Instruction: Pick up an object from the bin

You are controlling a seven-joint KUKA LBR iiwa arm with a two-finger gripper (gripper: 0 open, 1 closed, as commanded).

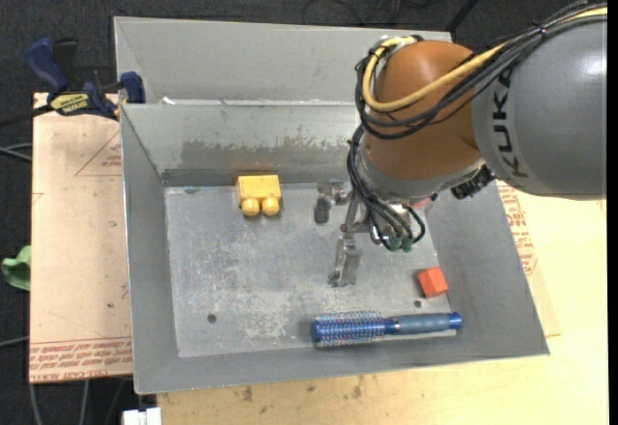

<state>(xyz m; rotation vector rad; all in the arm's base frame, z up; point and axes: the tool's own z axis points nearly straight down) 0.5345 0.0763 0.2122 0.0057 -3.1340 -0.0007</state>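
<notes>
Gripper (341,264) hangs mid-bin (145,220) over bare floor, and I can't tell whether it's open or closed. Nearest thing is the blue brush (386,326), just below it in frame, lying left-to-right along the lower wall. Orange block (432,282) sits lower right, yellow block (259,193) upper left.

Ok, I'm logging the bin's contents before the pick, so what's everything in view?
yellow plastic block with two round knobs: one, yellow, back left of the floor
blue bristled hairbrush: one, blue, along the front wall
small orange-red block: one, orange-red, right side, just behind the brush handle
grey metal bin: one, grey, holds all three
claw: one, metal, over bare floor mid-bin
arm: one, grey with orange cover, from the right
</notes>
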